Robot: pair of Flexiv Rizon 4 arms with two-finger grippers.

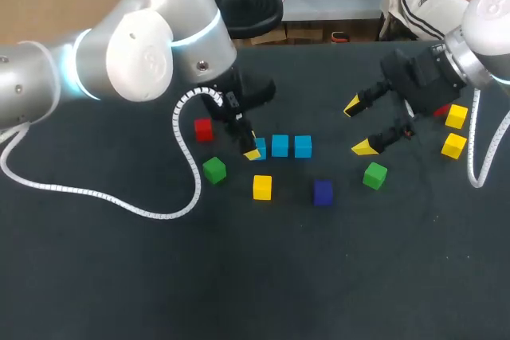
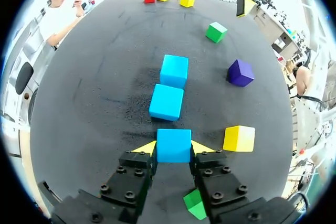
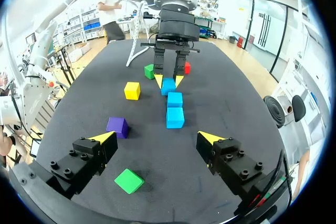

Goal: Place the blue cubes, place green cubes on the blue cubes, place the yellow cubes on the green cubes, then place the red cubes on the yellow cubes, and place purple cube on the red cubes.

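From above, my left gripper covered most of the cube it had hold of. The left wrist view showed that held blue cube plainly. Both yellow tips pressed against its opposite sides, the fingers only as far apart as the cube was wide. It sat at the end of a row with the middle blue cube just ahead and the far blue cube beyond (a small gap showed between each). Whether the held one rested on the table or hung just above it, I could not tell.

The same view showed a green cube under the gripper's body, a near yellow cube beside it, and the purple cube further out.

The right wrist view missed what the head view caught beside my right arm: a second yellow cube and a third yellow cube. A red cube lay by my left arm.

My right gripper hung over the table with its fingers spread wide, holding nothing. A second green cube lay under it, touched by neither finger.
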